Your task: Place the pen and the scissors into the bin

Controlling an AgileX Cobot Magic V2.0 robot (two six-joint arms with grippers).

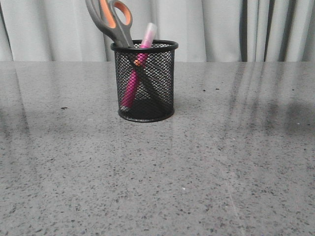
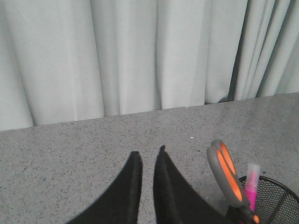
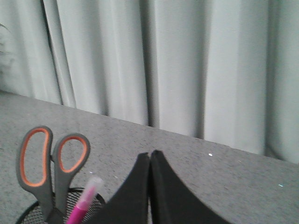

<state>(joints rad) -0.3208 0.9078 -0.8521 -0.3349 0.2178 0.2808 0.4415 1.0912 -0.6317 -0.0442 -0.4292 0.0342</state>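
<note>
Below and beside both grippers: the bin (image 1: 144, 81) stood on the grey table (image 1: 197, 167), and neither arm showed in the front view.
Pen: the pen (image 1: 136, 73) stood inside the bin, cap up and leaning, its long axis steeply tilted, crossing the scissors.
Scissors: the scissors (image 1: 112, 19) stood blades-down in the bin, handles well above the rim, leaning the opposite way to the pen.
Left gripper: the left gripper (image 2: 148, 156) had its fingers drawn close with a thin gap between them, holding nothing; the scissors' handles (image 2: 227, 170) lay off to one side of its fingertips, near but apart.
Right gripper: the right gripper (image 3: 150, 155) had its fingers pressed together, empty; the bin's rim (image 3: 28, 213) and the pen's cap (image 3: 91, 186) lay to the side of it, also apart.
Nearer arm: I could not tell which; both looked about equally close.
Task state: both items seemed already in the bin, so the next move likely needed only a clear retreat without snagging the tall handles.
</note>
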